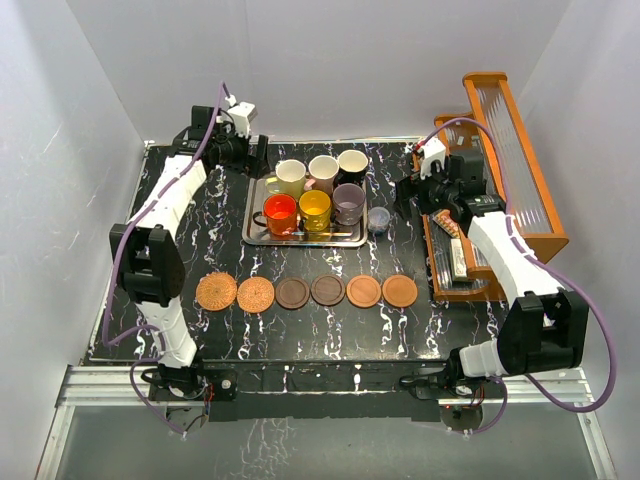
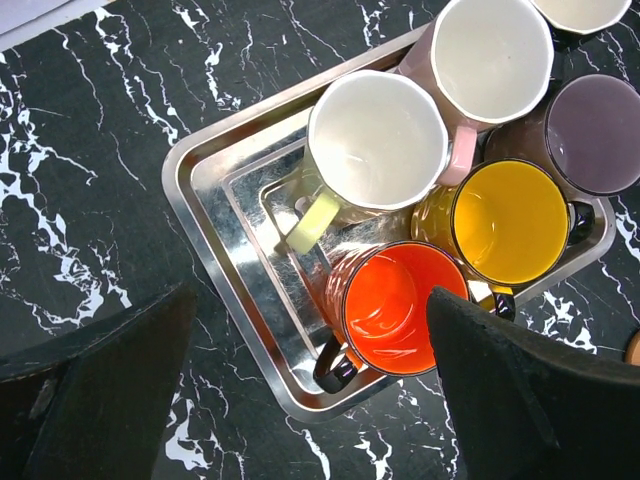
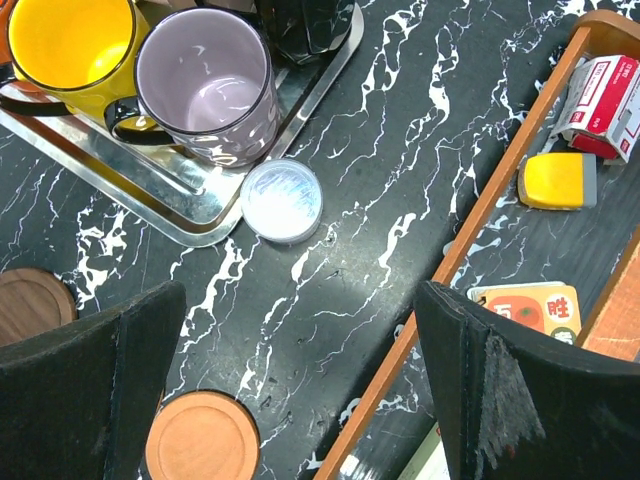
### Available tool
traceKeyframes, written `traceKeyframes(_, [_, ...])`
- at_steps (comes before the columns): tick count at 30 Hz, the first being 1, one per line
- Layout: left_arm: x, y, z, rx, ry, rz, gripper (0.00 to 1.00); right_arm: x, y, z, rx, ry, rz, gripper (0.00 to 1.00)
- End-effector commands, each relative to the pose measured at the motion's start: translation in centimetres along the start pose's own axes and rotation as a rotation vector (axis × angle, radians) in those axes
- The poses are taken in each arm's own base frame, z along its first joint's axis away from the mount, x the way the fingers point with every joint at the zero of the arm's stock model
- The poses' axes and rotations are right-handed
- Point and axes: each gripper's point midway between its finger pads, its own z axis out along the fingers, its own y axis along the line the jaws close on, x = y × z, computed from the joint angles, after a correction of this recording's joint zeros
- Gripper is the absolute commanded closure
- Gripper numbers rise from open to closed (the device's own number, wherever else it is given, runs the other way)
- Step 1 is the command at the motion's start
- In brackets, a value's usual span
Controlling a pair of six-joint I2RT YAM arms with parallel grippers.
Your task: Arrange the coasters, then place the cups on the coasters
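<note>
left hand (image 2: 310, 395), right hand (image 3: 300, 390) wide open, empty — cups (image 1: 315, 207) in tray (image 2: 215, 235), coasters (image 1: 327, 290) lined

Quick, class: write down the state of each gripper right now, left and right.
Left gripper: jaws open, holding nothing.
Right gripper: jaws open, holding nothing.

We see our fingers (image 3: 90, 390) spread wide above the table (image 3: 400, 150), a jar (image 3: 282, 200) just beside the tray (image 3: 150, 190) holding the purple mug (image 3: 205, 85).
</note>
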Motion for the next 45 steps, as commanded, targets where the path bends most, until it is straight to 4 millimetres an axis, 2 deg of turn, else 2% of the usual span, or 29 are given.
traceKeyframes(1, [-0.9,0.8,-0.3,-0.001,-0.031,-0.034,0.03,-3.3,-0.1,-1.5,0.002,-0.122,-0.052,0.02])
traceKeyframes(11, [-0.7,0.8,1.4,0.045,-0.004,-0.064,0.09,-4.1,-0.3,-3.1,0.004,-0.168,-0.057,0.02])
traceKeyframes(18, [-1.3,0.5,3.2,0.095,-0.002,-0.112,0.18,-3.7,-0.5,-2.9,0.01,-0.164,-0.06,0.01])
traceKeyframes(25, [-1.8,0.7,6.6,0.107,0.003,-0.18,0.35,-3.4,-0.6,-2.8,0.014,-0.156,-0.065,0.02])
traceKeyframes(31, [-2.6,0.3,9.2,0.078,-0.005,-0.147,0.38,-2.9,-0.9,-2.5,0.021,-0.139,-0.069,0.02])
traceKeyframes(37, [-1.9,-0.3,11.4,0.031,0.03,-0.103,0.41,-2.8,-0.9,-2.4,0.023,-0.135,-0.07,0.02])
traceKeyframes(45, [-1.1,0.0,12.2,-0.017,0.062,-0.069,0.5,-2.8,-0.9,-2.4,0.022,-0.135,-0.073,0.02])
